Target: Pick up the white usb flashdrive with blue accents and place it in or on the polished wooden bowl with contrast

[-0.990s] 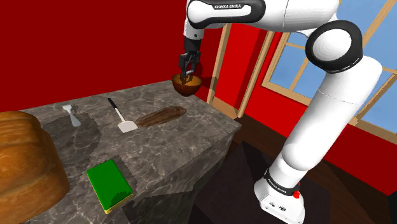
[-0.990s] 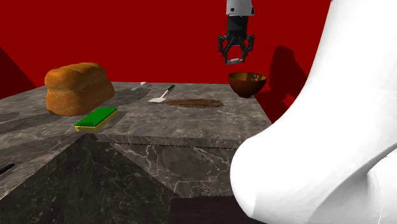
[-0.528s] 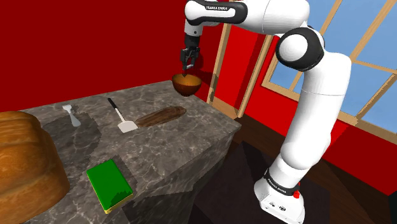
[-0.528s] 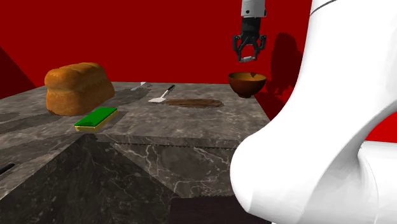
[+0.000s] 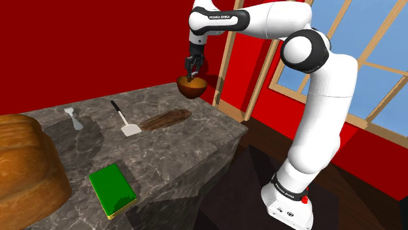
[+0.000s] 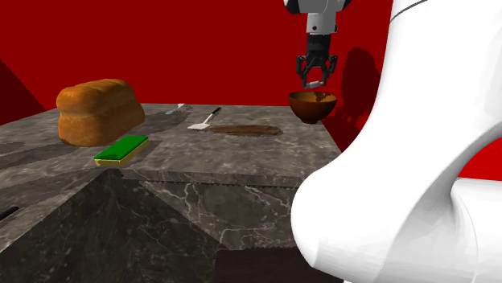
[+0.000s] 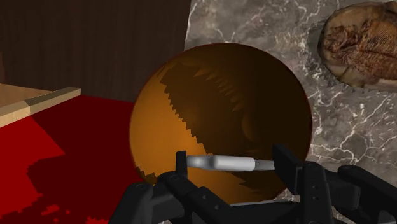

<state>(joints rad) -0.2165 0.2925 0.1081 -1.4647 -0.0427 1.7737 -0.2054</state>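
A brown wooden bowl [image 5: 193, 87] [image 6: 312, 105] [image 7: 216, 114] stands at the far corner of the marble counter [image 5: 163, 147]. My gripper [image 5: 193, 74] [image 6: 313, 81] [image 7: 230, 162] hangs just above the bowl's opening, shut on a small pale grey flashdrive [image 7: 226, 163] [image 6: 312, 84]. The drive lies crosswise between the fingertips [image 7: 181, 160], directly over the bowl's hollow. No blue on it can be made out.
On the counter lie a brown oval slab [image 5: 165, 119] [image 7: 360, 42], a white spatula [image 5: 124, 119], a small grey utensil [image 5: 72, 117], a green and yellow sponge and a large bread loaf [image 5: 26, 166] [image 6: 98, 110]. A red wall and a window frame [image 5: 229, 59] stand behind the bowl.
The gripper has carried the flashdrive sideways until it is over the bowl and has come down closer to its rim. The grip on the drive has held.
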